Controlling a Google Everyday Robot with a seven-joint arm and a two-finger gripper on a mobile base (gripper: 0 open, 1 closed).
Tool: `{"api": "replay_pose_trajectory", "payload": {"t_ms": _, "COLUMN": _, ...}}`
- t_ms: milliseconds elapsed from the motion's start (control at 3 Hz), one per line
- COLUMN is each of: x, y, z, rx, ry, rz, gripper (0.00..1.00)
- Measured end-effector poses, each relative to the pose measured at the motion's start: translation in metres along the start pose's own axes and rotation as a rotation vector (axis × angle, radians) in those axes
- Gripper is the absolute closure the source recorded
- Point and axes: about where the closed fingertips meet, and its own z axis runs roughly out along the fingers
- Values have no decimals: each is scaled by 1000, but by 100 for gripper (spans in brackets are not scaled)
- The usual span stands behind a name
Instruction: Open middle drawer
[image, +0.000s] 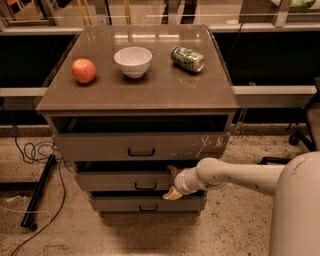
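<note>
The gripper (171, 183) is seen at the right part of the middle drawer (120, 181), just right of its small black loop handle (145, 186). Its 2 tan fingers (172, 171) are spread apart, 1 near the drawer front's upper edge and 1 near its lower edge. Nothing is held between them. Whether the drawer front is touched cannot be told. The handle is not gripped.

The middle drawer is set between the wider top drawer (100, 146), marked by white scratches (205, 145), and the narrower bottom drawer (120, 204). A dark gap is shown above each drawer front. The top drawer is pulled out a little, but its inside is lost in shadow. A white bowl (133, 61) is placed upright on the cabinet top (150, 95), between a red apple (84, 70) and a green can (187, 58) laid on its side.

The right part of the middle drawer is hidden by the pale arm (235, 175), which is cut off at the right edge. Black cables (35, 150) are left on the floor at the left.
</note>
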Motion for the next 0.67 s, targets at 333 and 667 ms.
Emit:
{"api": "replay_pose_trajectory", "payload": {"t_ms": 333, "x": 0, "y": 0, "z": 0, "rx": 0, "ry": 0, "rz": 0, "gripper": 66}}
{"api": "replay_pose_trajectory", "payload": {"t_ms": 667, "x": -4, "y": -2, "z": -6, "rx": 0, "ry": 0, "rz": 0, "gripper": 90}}
